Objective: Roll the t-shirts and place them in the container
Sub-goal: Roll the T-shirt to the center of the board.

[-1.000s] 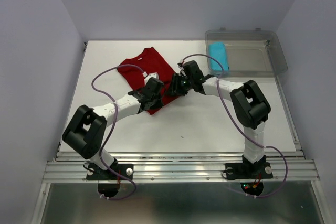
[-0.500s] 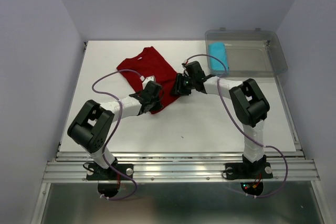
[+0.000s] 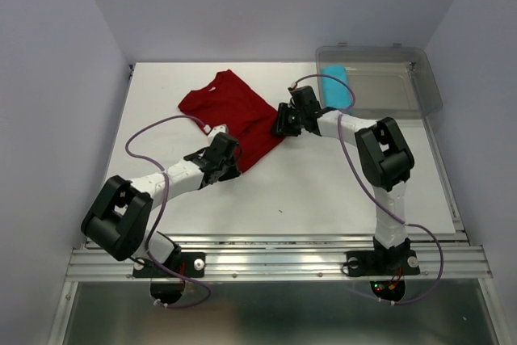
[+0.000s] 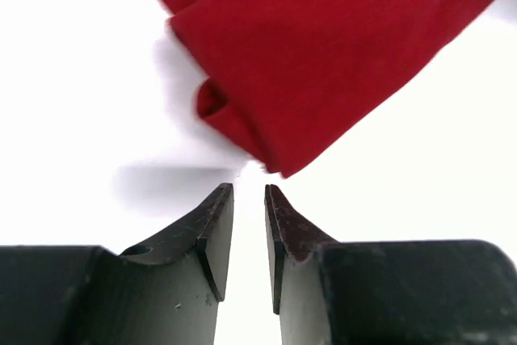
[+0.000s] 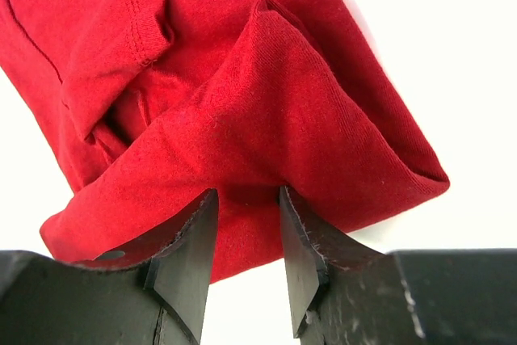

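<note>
The top view looks down from high at the near edge onto the whole counter (image 3: 323, 191). Each wrist camera peers forward, close, past its own jaws. All three share the dark red shirt (image 3: 242, 115).

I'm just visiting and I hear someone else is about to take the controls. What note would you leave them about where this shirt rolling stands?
Left tool: slightly open and empty, tips just short of a corner of the red shirt.
Right tool: part open at a fold of the red shirt, on the side toward the clear bin.
Red shirt: lying loose on the table, not rolled.
Blue shirt: rolled, in the clear bin.
Done: the blue shirt. Left: roll the red shirt.
</note>
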Robot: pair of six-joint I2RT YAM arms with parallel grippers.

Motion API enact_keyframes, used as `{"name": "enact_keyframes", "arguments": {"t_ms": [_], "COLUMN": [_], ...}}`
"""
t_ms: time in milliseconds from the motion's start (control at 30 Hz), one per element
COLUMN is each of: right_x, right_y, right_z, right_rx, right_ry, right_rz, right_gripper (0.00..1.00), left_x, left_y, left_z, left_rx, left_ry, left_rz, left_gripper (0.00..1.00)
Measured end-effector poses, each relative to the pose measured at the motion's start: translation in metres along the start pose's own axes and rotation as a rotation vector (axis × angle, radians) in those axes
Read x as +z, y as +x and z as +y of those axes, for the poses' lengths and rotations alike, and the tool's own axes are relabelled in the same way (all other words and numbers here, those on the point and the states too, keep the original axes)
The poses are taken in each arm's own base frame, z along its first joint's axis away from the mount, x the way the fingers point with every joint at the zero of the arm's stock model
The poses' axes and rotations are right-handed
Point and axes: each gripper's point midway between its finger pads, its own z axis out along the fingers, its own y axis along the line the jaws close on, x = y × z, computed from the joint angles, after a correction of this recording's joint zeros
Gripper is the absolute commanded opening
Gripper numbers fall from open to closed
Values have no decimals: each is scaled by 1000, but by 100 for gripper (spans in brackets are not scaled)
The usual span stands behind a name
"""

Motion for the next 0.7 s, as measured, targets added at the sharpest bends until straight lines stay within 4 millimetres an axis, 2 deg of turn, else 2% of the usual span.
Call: {"name": "enact_keyframes", "arguments": {"t_ms": [167, 333, 367, 433, 500, 600, 700], "right_x": [-1, -12, -18, -31, -50, -81, -107], "right_y": [-3, -6, -8, -16, -28, -45, -48], "right_z": [-3, -3, -1, 3, 9, 17, 11], "right_rx": [2, -12, -13, -25, -30, -37, -18], "right_ry": [6, 25, 28, 33, 27, 12, 12], "right_rz": [-6, -12, -16, -39, -80, -146, -184], "right_gripper": [45, 58, 59, 69, 78, 80, 82], "left_x": [-5, -7, -9, -15, -22, -31, -36], "left_y": [7, 8, 7, 0, -11, -28, -37], "left_z": [14, 20, 20, 19, 8, -19, -47], "left_rx": [8, 20, 24, 43, 67, 131, 237], "left_ry": [-40, -72, -76, -88, -76, -29, -17], "left_rz": [14, 18, 15, -6, -35, -79, -106], "left_gripper": [33, 33, 33, 33, 34, 33, 35]}}
